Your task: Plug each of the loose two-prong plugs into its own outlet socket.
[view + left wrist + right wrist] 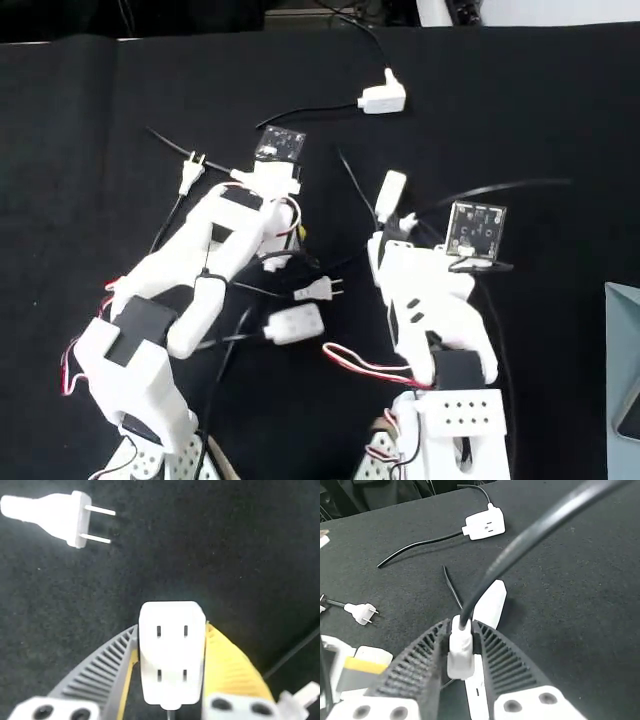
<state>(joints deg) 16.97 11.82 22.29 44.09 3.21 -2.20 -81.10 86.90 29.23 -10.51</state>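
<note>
Since the right hand is closed on a white plug directly above a socket block lying on the dark surface, the step looks like seating that plug. The next move calls for lining prongs to slots and pressing straight in. The left hand, pitched low over the surface, grips a second socket, slots showing, while farther off lie a loose plug and a third socket, not yet paired.
</note>
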